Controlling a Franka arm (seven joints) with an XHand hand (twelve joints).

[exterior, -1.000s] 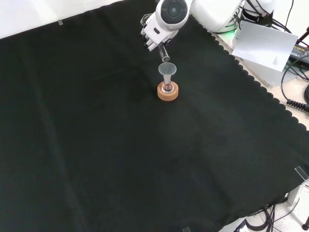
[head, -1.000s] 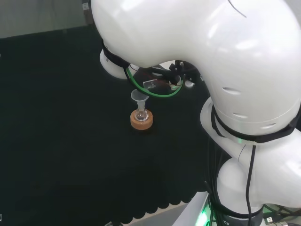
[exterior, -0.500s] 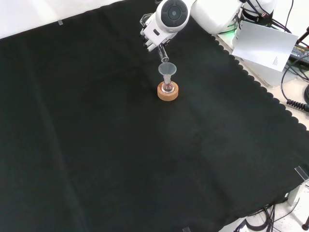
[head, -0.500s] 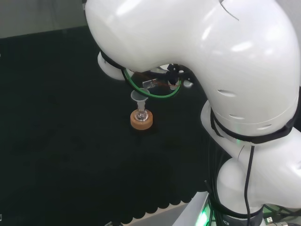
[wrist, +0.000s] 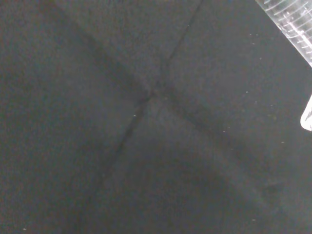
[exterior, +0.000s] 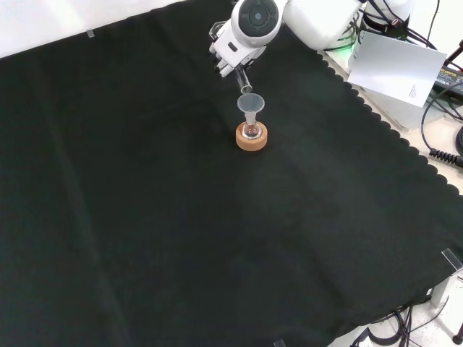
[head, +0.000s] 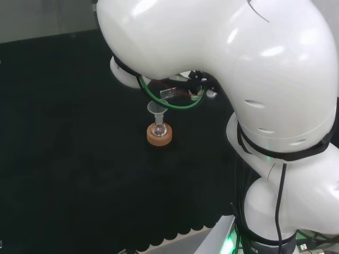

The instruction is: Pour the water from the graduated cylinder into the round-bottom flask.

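In the head view the round-bottom flask (head: 158, 129) sits in its cork ring (head: 159, 136) on the black cloth of the tabletop (head: 63, 159), a clear funnel (head: 155, 109) standing in its neck; the arm's big white links (head: 238, 79) hang over it, glossy and rounded, with green cable looping beneath. In the front view the hand (exterior: 230, 52) comes in from the top and is curled round the graduated cylinder (exterior: 244, 78), a slim clear tube tilted mouth-down, its lip just above and beside the funnel's rim (exterior: 250, 103). The funnel mouth is small and the cylinder's lip sits near its edge — tipped further while off-centre, the water would likely run down the outside onto the cloth; a nudge against the funnel could also rock the light flask in its ring. In the wrist view the creased matte cloth (wrist: 146, 122) spreads out, folds meeting at a point, and the cylinder's wall (wrist: 292, 24) crosses one corner — clear, with fine printed graduations. Whether water is flowing I cannot tell.
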